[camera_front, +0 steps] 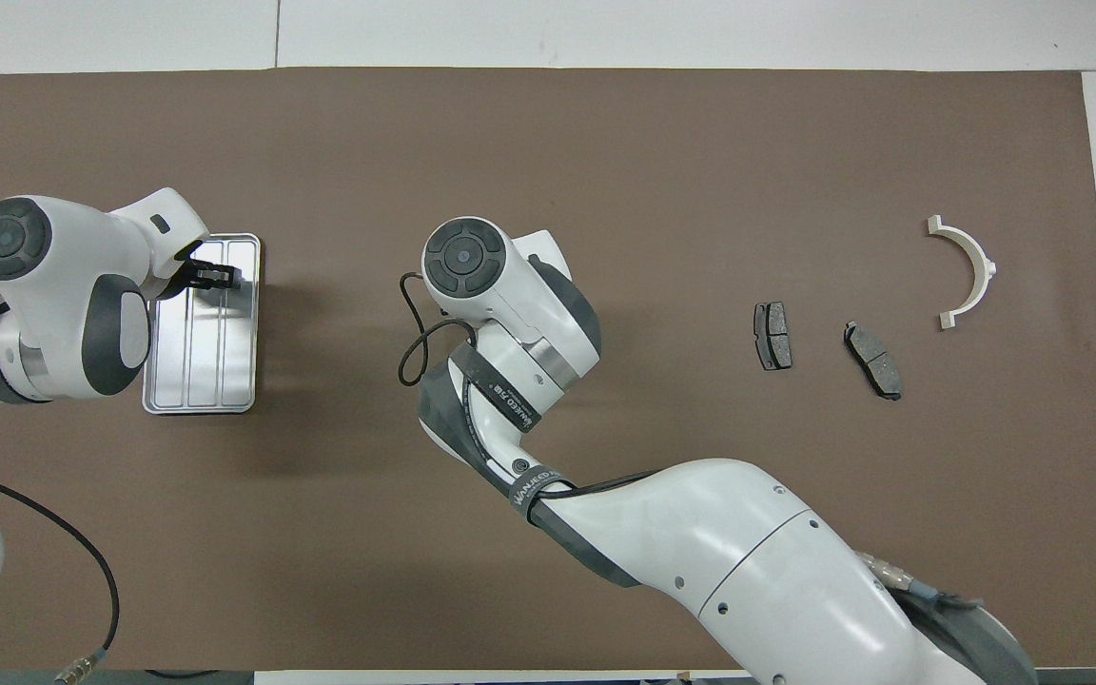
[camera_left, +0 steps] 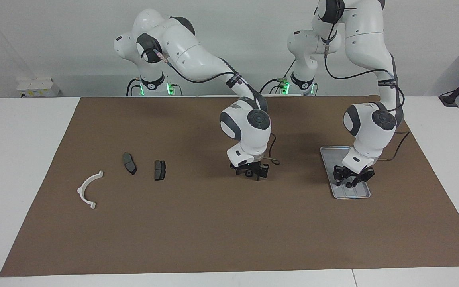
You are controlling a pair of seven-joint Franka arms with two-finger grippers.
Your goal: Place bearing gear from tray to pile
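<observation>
I see the tray (camera_left: 346, 194) flat on the table at the left arm's end: silver, rectangular w/ rounded corners, raised rim, lengthwise ridges. Can't make out a gear on it; part of it is covered by the arm above. The pile sits well apart, at the right arm's end: two dark grey pads (camera_left: 129, 163) (camera_left: 159, 170) lying flat, near each other but not touching, and a white half-ring bracket (camera_left: 89, 190) beside them, farther from the robots.
</observation>
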